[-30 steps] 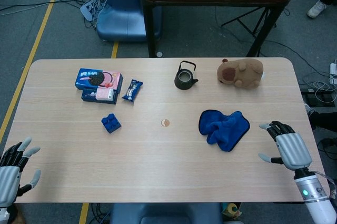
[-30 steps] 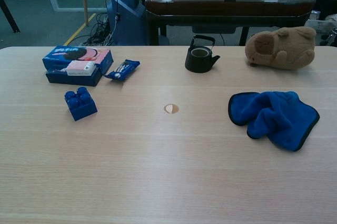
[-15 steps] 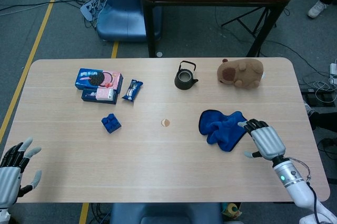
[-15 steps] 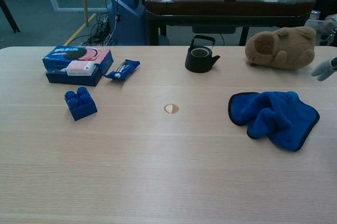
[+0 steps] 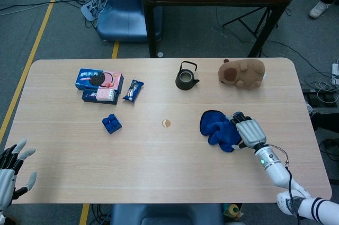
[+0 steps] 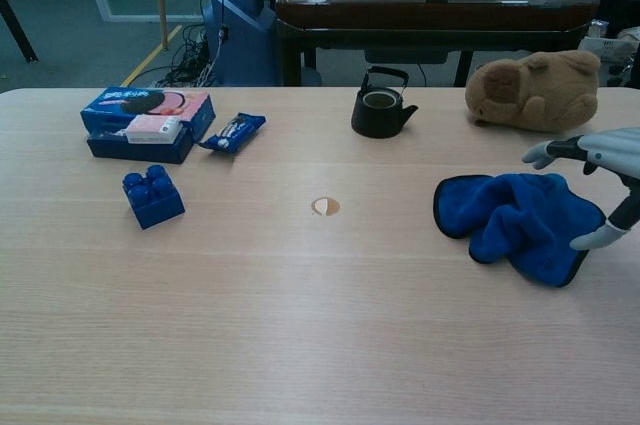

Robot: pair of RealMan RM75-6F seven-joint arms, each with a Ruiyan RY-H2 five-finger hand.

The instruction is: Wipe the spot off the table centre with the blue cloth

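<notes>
Blue cloth: plush, crumpled, dark-edged, right of your spot
Right hand: fingers spread above its edge, gripping nothing
Left hand: fingers apart, empty

Table w/ cloth, spot, kettle

We see a matt pale wood-grain tabletop; the blue cloth looks plush (dark-edged); the kettle is dull black; the plush toy is fuzzy.

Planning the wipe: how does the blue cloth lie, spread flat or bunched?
Bunched: the blue cloth lies in rumpled folds, its dark edge curling unevenly.
</notes>
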